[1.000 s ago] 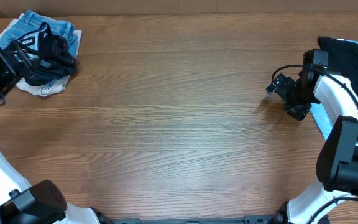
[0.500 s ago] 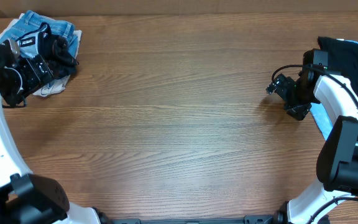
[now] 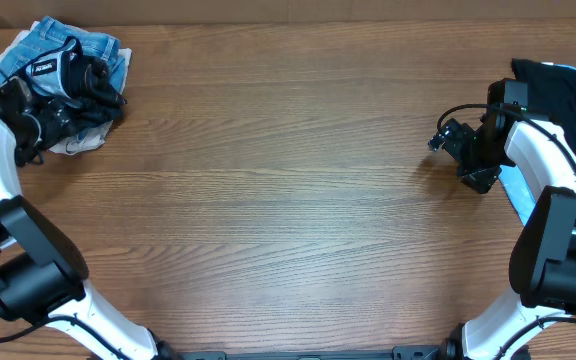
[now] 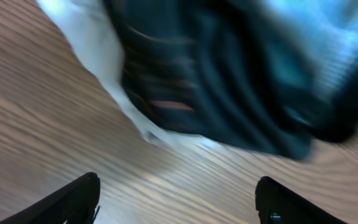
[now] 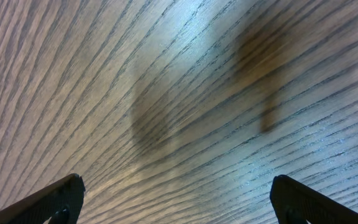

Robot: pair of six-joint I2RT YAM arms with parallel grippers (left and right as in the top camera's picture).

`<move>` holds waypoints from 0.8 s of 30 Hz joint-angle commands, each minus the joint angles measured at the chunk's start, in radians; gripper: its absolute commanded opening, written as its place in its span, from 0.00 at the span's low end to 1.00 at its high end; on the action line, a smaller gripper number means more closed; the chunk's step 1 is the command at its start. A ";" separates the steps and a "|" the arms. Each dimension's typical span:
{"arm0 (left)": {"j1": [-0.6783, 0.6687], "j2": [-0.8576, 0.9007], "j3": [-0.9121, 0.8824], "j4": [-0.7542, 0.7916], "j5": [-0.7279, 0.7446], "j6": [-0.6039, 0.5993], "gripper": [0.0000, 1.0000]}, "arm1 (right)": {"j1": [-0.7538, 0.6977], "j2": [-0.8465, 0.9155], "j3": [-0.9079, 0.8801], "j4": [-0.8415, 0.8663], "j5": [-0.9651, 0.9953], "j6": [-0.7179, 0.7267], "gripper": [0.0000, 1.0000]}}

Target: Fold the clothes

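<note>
**Left claw (image 4: 178, 199) reaches the pile**

The left claw has swung in beside the jeans (image 3: 68, 42), fingers wide apart but narrowing, with nothing between them. The jersey (image 4: 216, 81) lies crumpled against the jeans, just ahead of the fingertips. A first grasp looks imminent, and folding has not begun. The right claw (image 5: 179, 202) hangs fully spread and empty, far across from the jeans.
</note>
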 commanded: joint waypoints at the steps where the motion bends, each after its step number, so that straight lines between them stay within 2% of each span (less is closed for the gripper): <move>1: 0.045 0.023 0.000 0.060 0.042 0.110 0.82 | 0.000 -0.032 -0.005 0.003 0.010 -0.003 1.00; 9: 0.058 0.088 0.000 0.166 0.052 0.154 0.80 | 0.000 -0.032 -0.005 0.003 0.010 -0.003 1.00; 18: 0.057 0.226 0.000 0.273 0.126 0.161 0.84 | 0.000 -0.032 -0.005 0.002 0.010 -0.003 1.00; 20: 0.057 0.229 0.000 0.288 0.147 0.160 0.81 | 0.000 -0.032 -0.005 0.003 0.010 -0.003 1.00; 24: 0.056 0.228 0.008 0.297 0.178 0.157 0.70 | 0.000 -0.032 -0.005 0.003 0.010 -0.003 1.00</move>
